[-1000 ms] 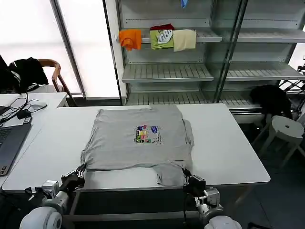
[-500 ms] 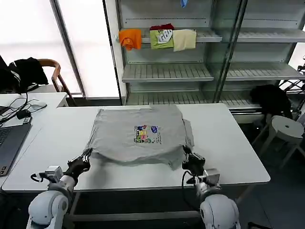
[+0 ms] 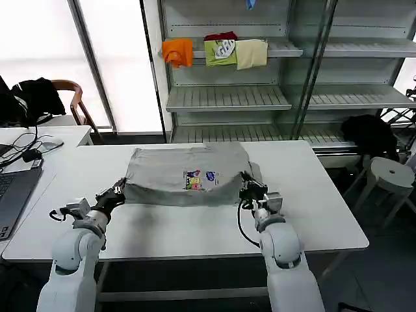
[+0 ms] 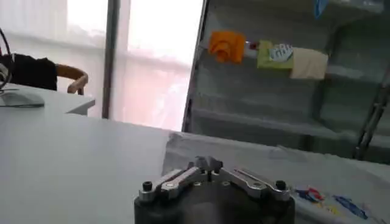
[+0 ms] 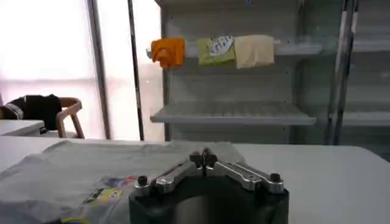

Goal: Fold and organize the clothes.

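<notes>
Left gripper (image 3: 117,193) sits at the left front edge of the grey shirt (image 3: 170,174), fingers pinched on the cloth there. The shirt lies mid-table (image 3: 312,195) toward the far side, chest print (image 3: 199,180) facing up, with its front hem lifted and carried toward the back in a half fold. Right gripper (image 3: 247,190) is at the right front edge, clamped on the hem too, judging by the wrist view where its fingers meet at a point.

Handling: soft, light, limp cloth; it will sag between the two hold points and drape wherever released. Best held at the hem corners, both sides level, so the fold line stays straight. Likely slides easily on the smooth tabletop.

Views: the head view gives the whole fold and both arms. The left wrist view shows the left gripper (image 4: 207,164) tips closed together, shirt surface and print beyond. The right wrist view shows the right gripper (image 5: 206,159) tips, print (image 5: 113,187) close up, and the shelf (image 5: 231,112) with small orange, green and cream garments (image 5: 210,51) behind.
</notes>
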{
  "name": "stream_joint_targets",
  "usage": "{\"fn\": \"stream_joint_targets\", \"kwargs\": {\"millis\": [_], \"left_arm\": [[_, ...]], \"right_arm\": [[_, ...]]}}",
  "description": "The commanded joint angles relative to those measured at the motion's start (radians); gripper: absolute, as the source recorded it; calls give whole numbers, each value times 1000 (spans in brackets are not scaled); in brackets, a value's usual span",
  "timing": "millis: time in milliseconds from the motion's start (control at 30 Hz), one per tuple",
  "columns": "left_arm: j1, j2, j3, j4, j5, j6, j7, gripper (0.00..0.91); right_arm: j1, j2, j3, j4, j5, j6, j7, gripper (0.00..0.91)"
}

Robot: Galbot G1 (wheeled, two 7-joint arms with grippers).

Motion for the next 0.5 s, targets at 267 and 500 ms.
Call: {"fn": "stream_joint_targets", "kwargs": {"millis": [267, 500], "left_arm": [[-122, 2, 27, 216, 45, -24, 19, 10], [-148, 2, 34, 254, 63, -26, 27, 60]], "right_arm": [[151, 35, 11, -279, -66, 22, 0, 0], [182, 35, 14, -336, -72, 48, -1, 171]]}}
